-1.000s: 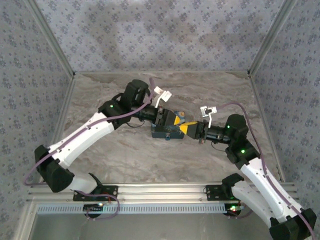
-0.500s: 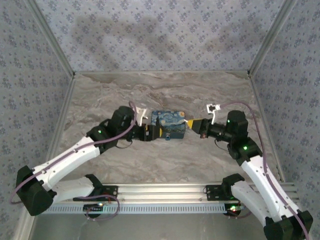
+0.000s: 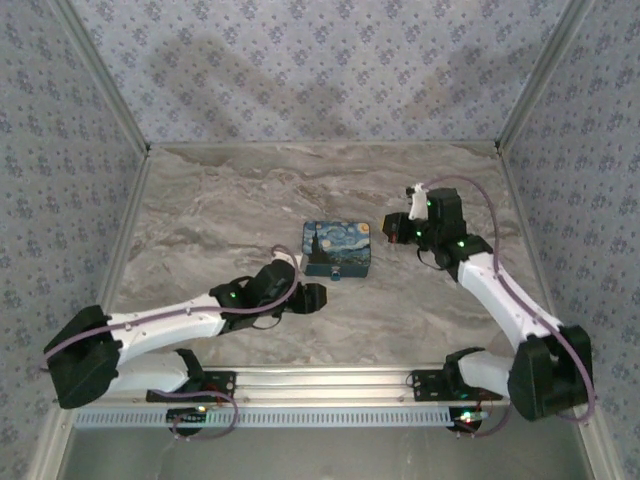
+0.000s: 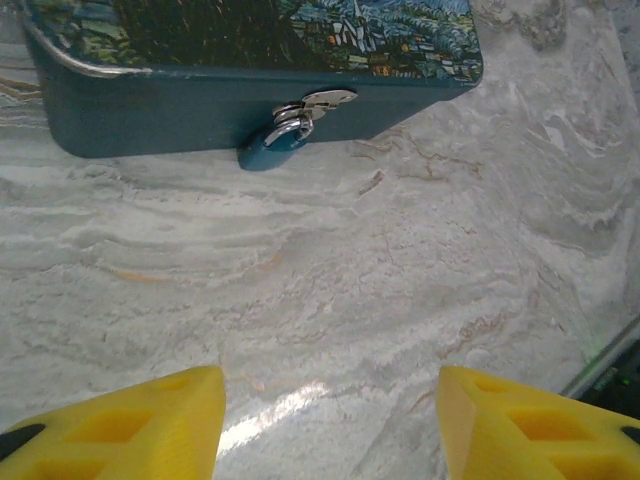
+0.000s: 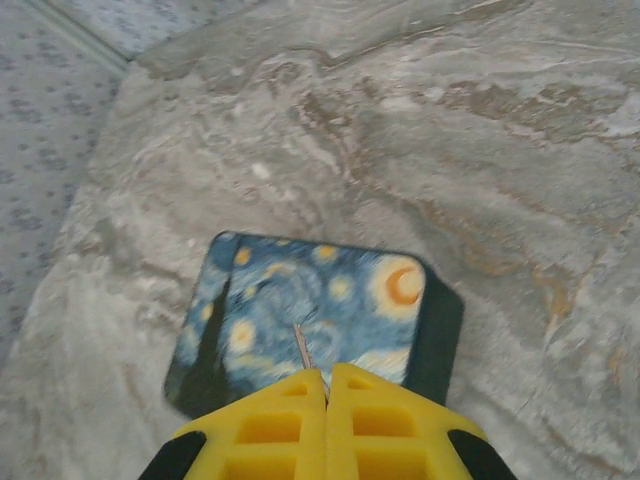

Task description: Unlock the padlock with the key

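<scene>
The padlock (image 4: 272,148) is small and blue, hanging from the silver hasp on the front wall of a Starry Night tin box (image 4: 180,105). In the top view the padlock (image 3: 338,272) faces the near edge. My left gripper (image 4: 330,420) is open with bare table between its yellow fingers (image 4: 130,425), a short way in front of the padlock; from above the left gripper (image 3: 314,297) sits near-left of the box (image 3: 337,246). My right gripper (image 5: 327,385) is shut on the key (image 5: 303,350), whose thin metal blade sticks out over the box lid (image 5: 320,300). In the top view the right gripper (image 3: 392,232) hovers just right of the box.
The marble table (image 3: 230,200) is enclosed by patterned walls at the back and sides. An aluminium rail (image 3: 320,380) with the arm bases runs along the near edge. Open tabletop lies left of and behind the box.
My left gripper came down from beside the right gripper, opened, and drew back toward the near edge. My right gripper, still holding the key, came down from high above the box to its right side.
</scene>
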